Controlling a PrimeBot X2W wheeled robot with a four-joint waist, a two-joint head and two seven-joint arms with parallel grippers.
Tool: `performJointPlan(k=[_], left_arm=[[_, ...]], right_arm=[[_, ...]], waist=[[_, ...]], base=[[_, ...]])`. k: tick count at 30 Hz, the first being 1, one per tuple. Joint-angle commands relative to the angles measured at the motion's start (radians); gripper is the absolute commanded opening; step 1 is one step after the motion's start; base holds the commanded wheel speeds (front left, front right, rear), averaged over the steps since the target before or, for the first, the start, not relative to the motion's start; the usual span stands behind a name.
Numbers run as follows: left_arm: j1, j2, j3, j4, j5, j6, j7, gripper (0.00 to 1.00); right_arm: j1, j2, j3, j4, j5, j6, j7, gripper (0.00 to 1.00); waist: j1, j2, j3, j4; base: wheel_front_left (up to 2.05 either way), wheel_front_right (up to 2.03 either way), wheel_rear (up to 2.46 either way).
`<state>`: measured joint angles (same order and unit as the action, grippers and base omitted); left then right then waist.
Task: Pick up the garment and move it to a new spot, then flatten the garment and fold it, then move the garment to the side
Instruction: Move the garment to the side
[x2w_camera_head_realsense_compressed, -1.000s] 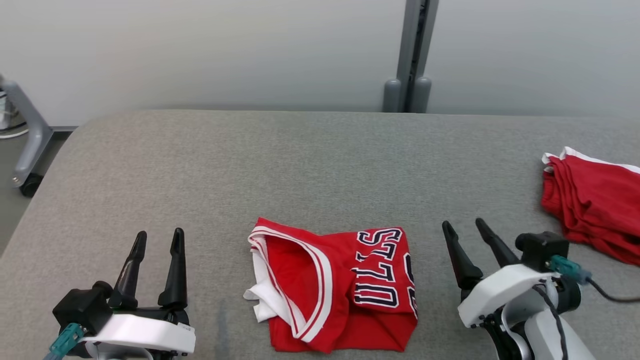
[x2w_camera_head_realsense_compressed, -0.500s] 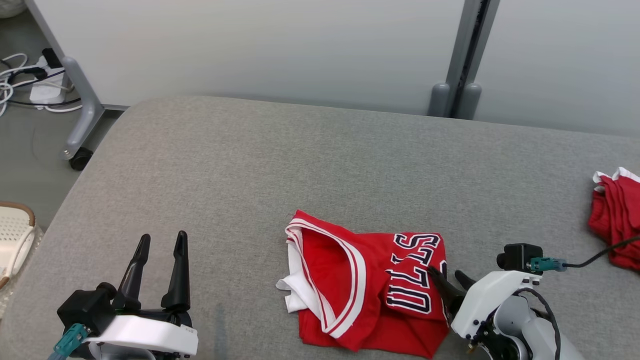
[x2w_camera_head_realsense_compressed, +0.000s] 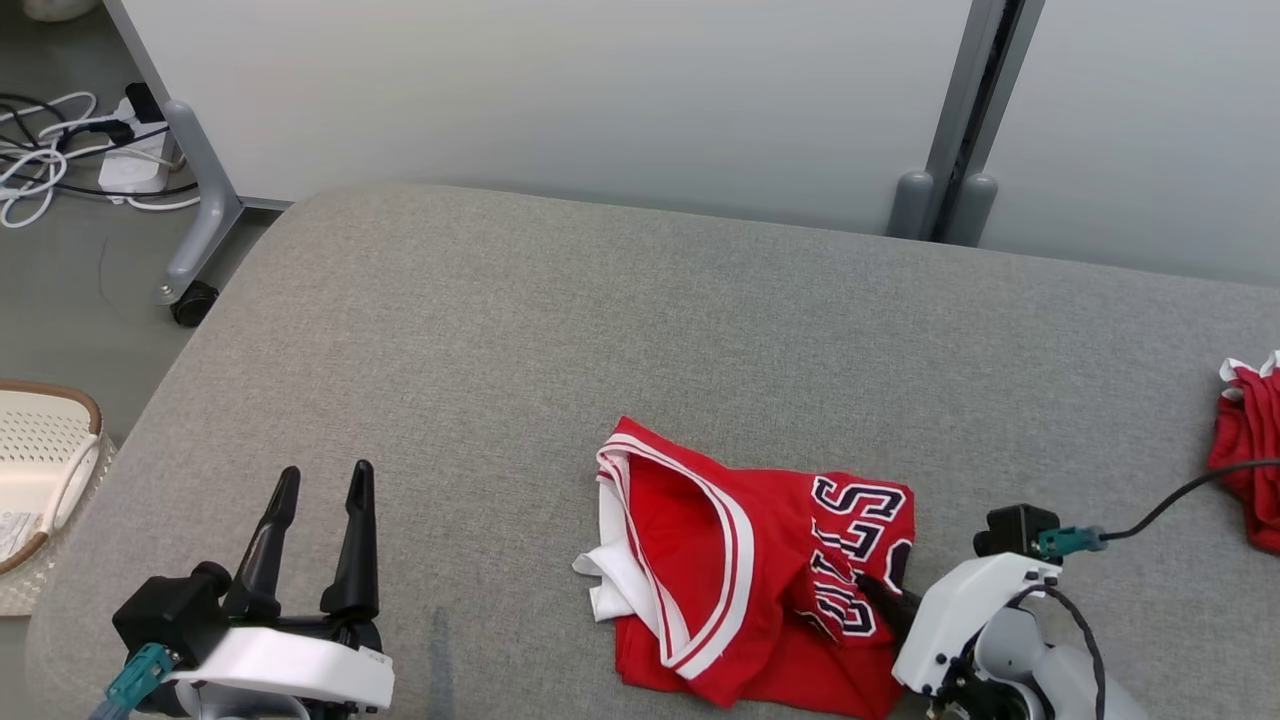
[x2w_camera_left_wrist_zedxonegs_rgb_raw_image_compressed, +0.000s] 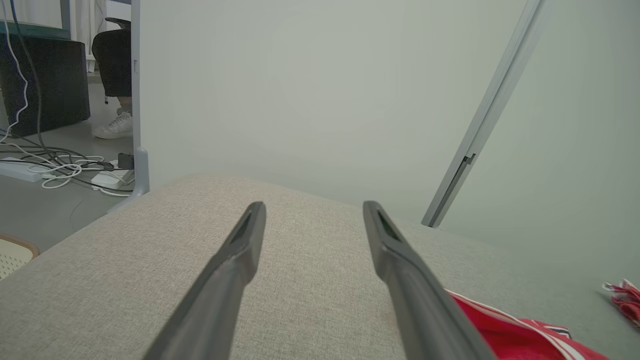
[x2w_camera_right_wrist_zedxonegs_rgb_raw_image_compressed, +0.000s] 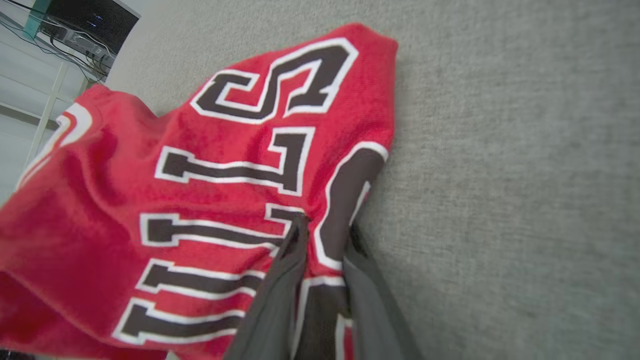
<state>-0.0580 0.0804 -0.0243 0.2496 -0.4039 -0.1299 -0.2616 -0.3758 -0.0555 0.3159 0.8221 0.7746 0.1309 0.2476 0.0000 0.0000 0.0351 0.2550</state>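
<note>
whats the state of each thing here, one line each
red jersey: folded, lying on the grey pad, lettered right edge bunched up
right hand: closing on a pinch of the red jersey's lettered edge
left hand: open, holding nothing, apart from the red jersey
second red garment: folded stack at the pad's right edge, untouched

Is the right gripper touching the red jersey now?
Touching. The right wrist view shows the right gripper with a fold of the red jersey between its two fingers.
</note>
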Motion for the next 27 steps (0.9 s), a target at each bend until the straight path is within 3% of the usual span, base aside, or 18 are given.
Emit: performJointPlan(k=[1,12,20,27], left_arm=[[-0.009,0.005,0.004,0.000,0.005,-0.002,-0.004,1.00],[-0.002,0.000,0.000,-0.004,0.002,-0.002,-0.004,1.00],[-0.012,-0.002,-0.025,0.000,-0.006,-0.002,-0.004,1.00],[-0.022,-0.010,-0.041,0.002,-0.012,-0.002,-0.004,1.00]], right_arm=[[0.005,0.006,0.016,0.014,0.006,0.000,-0.026,0.00],[-0.093,-0.021,0.047,-0.061,-0.043,0.000,-0.167,0.00],[-0.259,-0.112,0.155,-0.157,-0.105,0.000,-0.061,0.00],[-0.414,-0.121,0.225,-0.210,-0.110,0.000,0.075,0.00]], waist=[[0.0000,0.0000,-0.004,-0.004],[0.0000,0.0000,-0.009,-0.047],[0.0000,0.0000,-0.010,-0.092],[0.0000,0.0000,0.003,-0.114]], base=[[0.00,0.00,0.00],[0.00,0.00,0.00],[0.00,0.00,0.00],[0.00,0.00,0.00]])
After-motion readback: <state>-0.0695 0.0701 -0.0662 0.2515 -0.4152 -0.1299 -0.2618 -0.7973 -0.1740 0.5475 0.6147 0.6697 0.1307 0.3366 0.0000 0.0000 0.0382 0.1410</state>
